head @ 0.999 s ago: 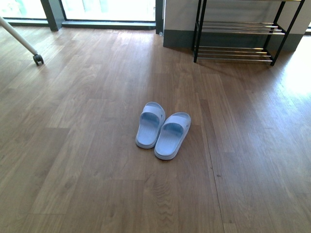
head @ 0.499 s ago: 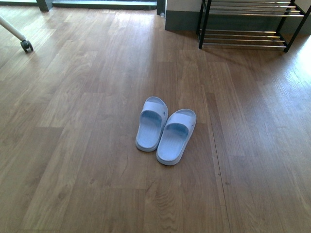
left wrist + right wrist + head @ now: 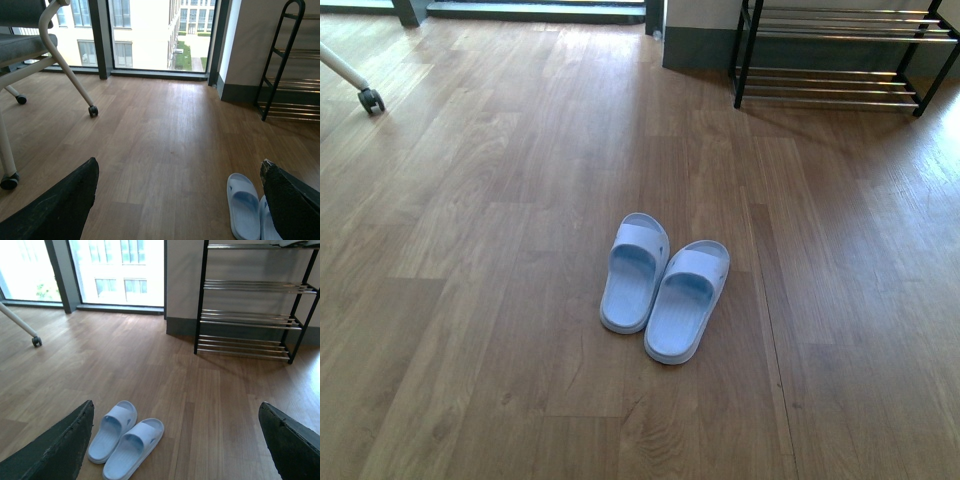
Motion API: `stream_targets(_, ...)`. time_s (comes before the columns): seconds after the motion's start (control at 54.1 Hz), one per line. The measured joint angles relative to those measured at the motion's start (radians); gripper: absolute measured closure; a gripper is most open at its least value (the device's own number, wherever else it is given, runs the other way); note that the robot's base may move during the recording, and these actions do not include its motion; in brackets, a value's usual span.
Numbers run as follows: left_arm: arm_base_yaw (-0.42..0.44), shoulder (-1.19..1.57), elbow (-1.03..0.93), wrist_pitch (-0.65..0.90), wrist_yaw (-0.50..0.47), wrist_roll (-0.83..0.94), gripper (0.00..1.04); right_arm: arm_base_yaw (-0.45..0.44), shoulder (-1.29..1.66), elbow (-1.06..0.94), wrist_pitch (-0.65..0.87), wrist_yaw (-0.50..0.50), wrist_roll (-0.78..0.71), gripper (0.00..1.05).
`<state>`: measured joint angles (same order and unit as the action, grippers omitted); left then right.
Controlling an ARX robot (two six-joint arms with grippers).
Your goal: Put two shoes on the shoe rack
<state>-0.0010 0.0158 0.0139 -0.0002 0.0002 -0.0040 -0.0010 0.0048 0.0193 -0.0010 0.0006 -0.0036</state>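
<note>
My left gripper (image 3: 178, 200) and right gripper (image 3: 176, 440) both gape wide, holding nothing. The two pale blue sandals (image 3: 685, 300) lie touching side by side on the wood floor (image 3: 470, 250). They run lengthwise away from me, toes leaning slightly right toward the shoe rack (image 3: 820, 97), well apart from it.

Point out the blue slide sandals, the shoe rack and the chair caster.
blue slide sandals (image 3: 696, 266): front view, strap of one sandal.
shoe rack (image 3: 247, 316): right wrist view, a middle shelf's rods.
chair caster (image 3: 370, 100): front view, the wheel itself.
</note>
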Motion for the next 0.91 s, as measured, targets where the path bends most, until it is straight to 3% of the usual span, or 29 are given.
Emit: stream_targets(0.906, 0.0, 0.0, 0.0, 0.0, 0.002, 0.0, 0.09, 0.0, 0.0, 0.0, 0.0, 0.004, 0.001, 0.09)
